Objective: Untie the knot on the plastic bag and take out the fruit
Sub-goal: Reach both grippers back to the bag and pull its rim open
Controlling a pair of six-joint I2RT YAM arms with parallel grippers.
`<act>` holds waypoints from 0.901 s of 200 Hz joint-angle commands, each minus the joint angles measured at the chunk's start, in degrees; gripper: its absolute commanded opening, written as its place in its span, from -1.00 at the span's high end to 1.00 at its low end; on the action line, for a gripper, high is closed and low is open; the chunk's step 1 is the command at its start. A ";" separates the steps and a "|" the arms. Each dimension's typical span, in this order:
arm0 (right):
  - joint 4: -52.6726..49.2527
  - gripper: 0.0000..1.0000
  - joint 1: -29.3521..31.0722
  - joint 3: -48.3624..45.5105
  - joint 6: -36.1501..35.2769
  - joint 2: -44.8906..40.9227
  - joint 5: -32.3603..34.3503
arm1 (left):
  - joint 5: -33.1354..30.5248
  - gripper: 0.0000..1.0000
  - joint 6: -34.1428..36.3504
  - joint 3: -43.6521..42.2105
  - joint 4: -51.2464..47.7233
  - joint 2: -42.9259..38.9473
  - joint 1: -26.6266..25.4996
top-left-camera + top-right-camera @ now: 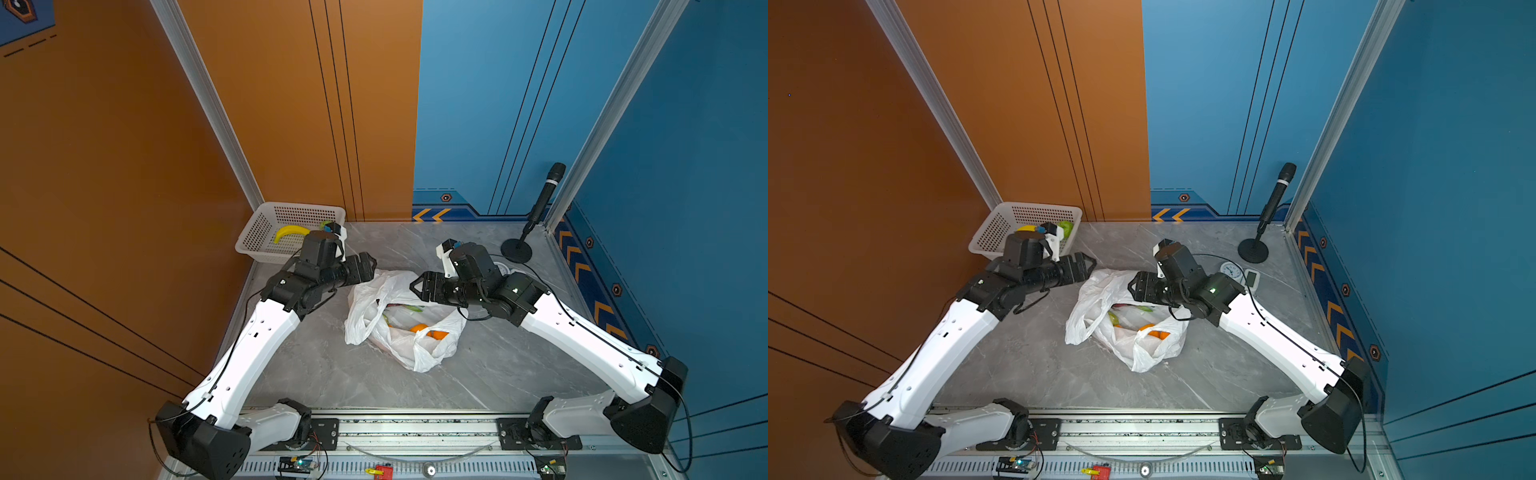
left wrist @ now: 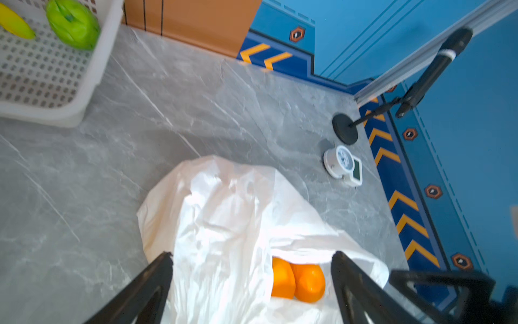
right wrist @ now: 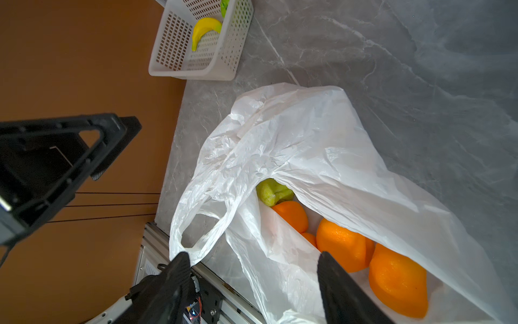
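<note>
White plastic bag [image 1: 399,345] lying open-mouthed on the table [image 1: 498,365], oranges [image 3: 344,244] inside.
The left claw [image 2: 252,254] is spread by the bag's far edge and the right claw [image 3: 252,254] is spread over it, neither pinching anything. A green fruit [image 2: 73,22] and a banana [image 3: 204,30] sit in the basket [image 1: 291,204].

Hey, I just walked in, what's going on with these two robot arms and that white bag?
Two robot arms are working on a white plastic bag on the table. Its mouth is open, no knot shows, and oranges and a yellow-green fruit sit inside. The left gripper and right gripper hover open by the bag, holding nothing. A banana and a green fruit lie in the white basket.
</note>
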 commanded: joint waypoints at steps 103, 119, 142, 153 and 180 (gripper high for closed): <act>12.45 -0.13 5.80 -8.56 -1.02 12.62 7.68 | -1.26 0.06 -11.42 -7.80 -11.94 0.52 -4.78; 16.30 -0.13 6.16 -9.70 -1.52 14.01 9.07 | 0.41 0.40 -13.90 -5.58 -11.95 1.76 -3.77; 22.90 -0.19 7.63 -12.22 -5.88 15.02 12.78 | 3.66 0.80 -19.35 -2.78 -11.70 2.90 -1.41; 25.80 -0.22 8.37 -13.46 -9.45 15.13 15.49 | 4.44 0.88 -21.71 -1.41 -11.59 3.26 -0.43; 33.97 -0.26 8.82 -17.13 -16.63 15.04 18.33 | 5.98 0.93 -27.79 1.48 -11.44 4.22 1.73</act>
